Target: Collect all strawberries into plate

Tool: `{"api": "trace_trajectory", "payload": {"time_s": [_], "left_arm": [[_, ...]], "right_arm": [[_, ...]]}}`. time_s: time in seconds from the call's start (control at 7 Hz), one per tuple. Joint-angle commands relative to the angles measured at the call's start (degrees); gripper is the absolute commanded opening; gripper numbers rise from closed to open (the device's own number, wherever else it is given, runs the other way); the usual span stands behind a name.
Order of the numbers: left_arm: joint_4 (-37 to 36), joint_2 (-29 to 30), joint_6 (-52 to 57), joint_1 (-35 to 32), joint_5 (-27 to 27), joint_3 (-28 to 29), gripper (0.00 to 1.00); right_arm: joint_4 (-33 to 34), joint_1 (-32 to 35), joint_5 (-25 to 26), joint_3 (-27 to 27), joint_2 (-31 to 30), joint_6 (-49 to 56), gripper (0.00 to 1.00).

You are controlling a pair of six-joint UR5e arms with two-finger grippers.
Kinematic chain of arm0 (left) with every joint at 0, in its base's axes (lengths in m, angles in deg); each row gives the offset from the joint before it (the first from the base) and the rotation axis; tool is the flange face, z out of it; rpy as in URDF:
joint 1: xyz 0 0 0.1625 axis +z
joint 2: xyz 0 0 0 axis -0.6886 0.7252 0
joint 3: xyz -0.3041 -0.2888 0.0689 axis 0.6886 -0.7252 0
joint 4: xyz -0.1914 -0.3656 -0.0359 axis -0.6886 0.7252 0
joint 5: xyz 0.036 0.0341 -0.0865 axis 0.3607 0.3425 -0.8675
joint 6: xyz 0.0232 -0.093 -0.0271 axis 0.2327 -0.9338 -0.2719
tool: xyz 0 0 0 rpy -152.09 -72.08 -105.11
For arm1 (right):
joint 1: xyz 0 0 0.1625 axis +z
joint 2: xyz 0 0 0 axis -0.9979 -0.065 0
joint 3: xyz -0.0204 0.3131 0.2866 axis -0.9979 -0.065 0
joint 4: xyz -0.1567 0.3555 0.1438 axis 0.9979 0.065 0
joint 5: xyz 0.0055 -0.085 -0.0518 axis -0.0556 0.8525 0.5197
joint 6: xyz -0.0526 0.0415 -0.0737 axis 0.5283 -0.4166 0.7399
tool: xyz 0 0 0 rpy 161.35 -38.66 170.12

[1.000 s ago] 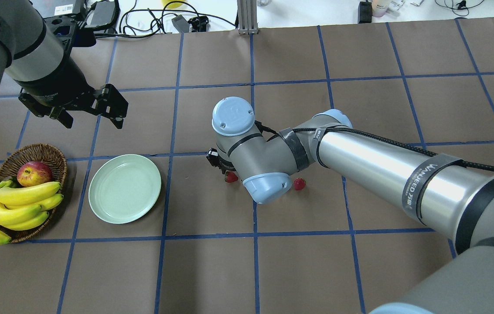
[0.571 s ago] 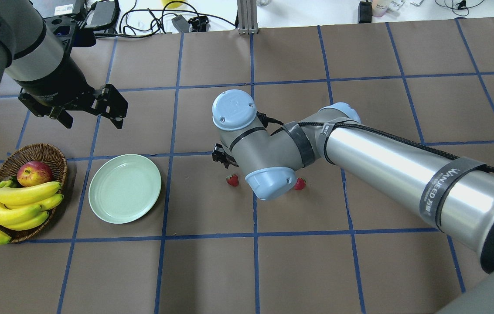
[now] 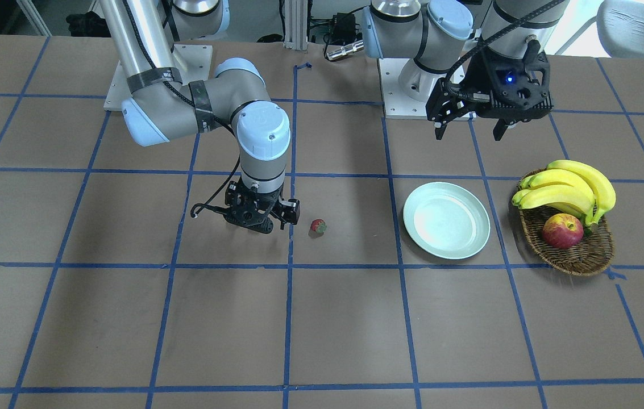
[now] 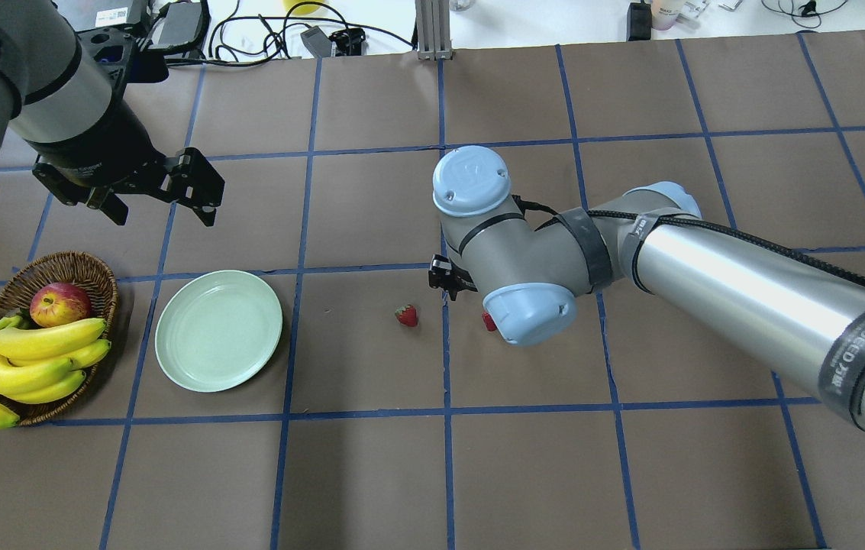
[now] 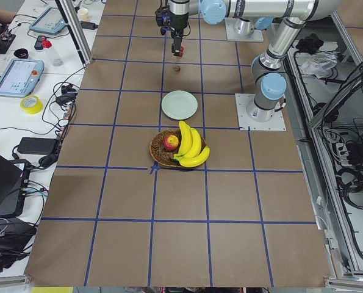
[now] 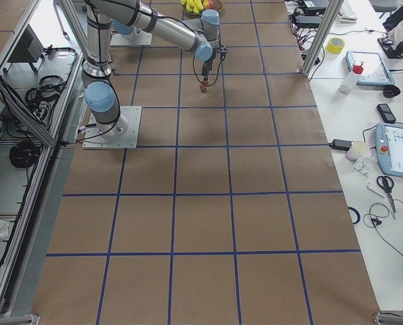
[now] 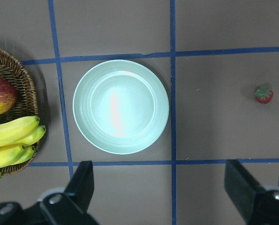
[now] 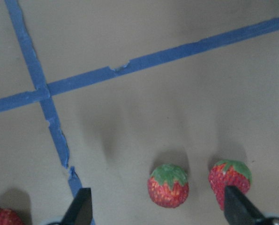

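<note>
The pale mint plate [image 4: 218,330] lies empty on the table's left half from overhead, on the right half in the front view [image 3: 447,220], and also shows in the left wrist view [image 7: 121,106]. One strawberry [image 4: 406,315] lies alone right of it [image 3: 318,226]. My right gripper [image 8: 160,211] is open, low over two strawberries [image 8: 168,185] [image 8: 229,180]; a third strawberry shows at the view's corner [image 8: 3,217]. From overhead, the right wrist hides all but a red edge [image 4: 488,321]. My left gripper [image 4: 161,212] is open and empty, high behind the plate.
A brown wicker basket [image 4: 66,267] left of the plate holds yellow bananas [image 4: 43,355] and a red-yellow apple [image 4: 59,303]. Blue tape lines grid the brown table. Cables and devices lie along the far edge.
My right arm has moved to the right, off the lone strawberry and over the others. The left arm has not moved.
</note>
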Motion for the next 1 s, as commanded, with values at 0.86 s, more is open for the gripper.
{"api": "trace_trajectory", "payload": {"time_s": [0.86], "left_arm": [[0.0,0.04,0.09,0.05,0.06,0.03,1.0]], "right_arm": [[5.22,-0.35,-1.53,2.47,1.96,0.73,0.65]]}}
